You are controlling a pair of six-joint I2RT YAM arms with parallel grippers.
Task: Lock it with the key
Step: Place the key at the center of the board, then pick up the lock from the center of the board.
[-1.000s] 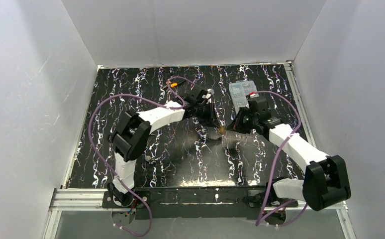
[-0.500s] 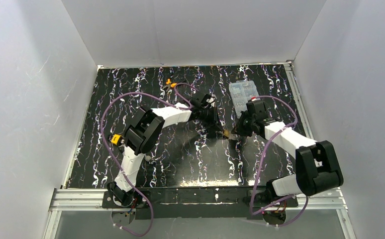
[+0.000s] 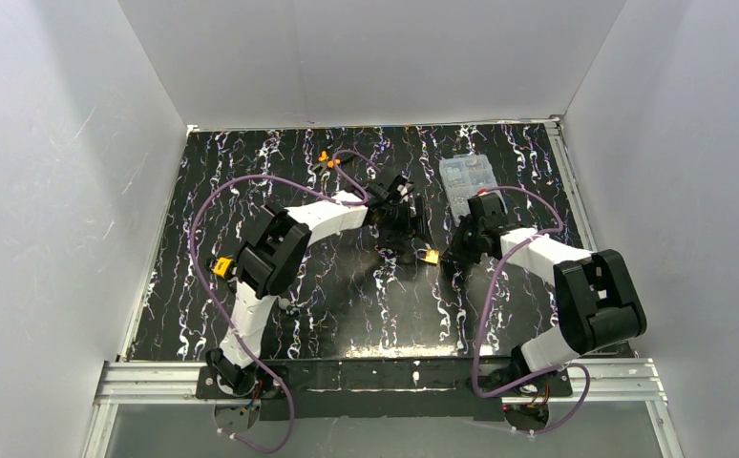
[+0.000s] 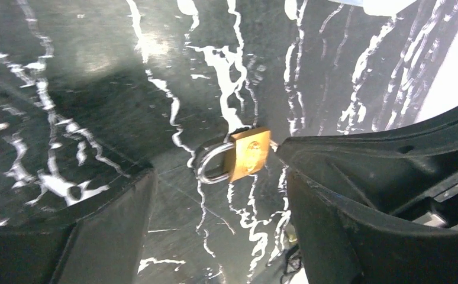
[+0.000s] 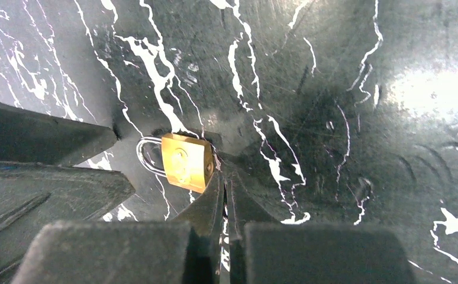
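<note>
Padlock [image 5: 185, 161] lies flat on the black marbled tabletop [image 3: 251, 172], mid-field between your two arms: brass body, steel shackle pointing toward your left gripper [image 3: 410, 225]. On your right gripper [image 5: 222, 177] the jaws are pressed tight together, their tips touching the end of the brass body opposite the shackle. Whether a key is pinched in there I cannot tell. Over on the left, your jaws are spread wide with the padlock lying in the gap, not clamped. Moving outward, purple cables [image 3: 197, 239] loop above both arms. A clear plastic box [image 3: 468, 179] sits near the far edge, just beyond your right wrist.
</note>
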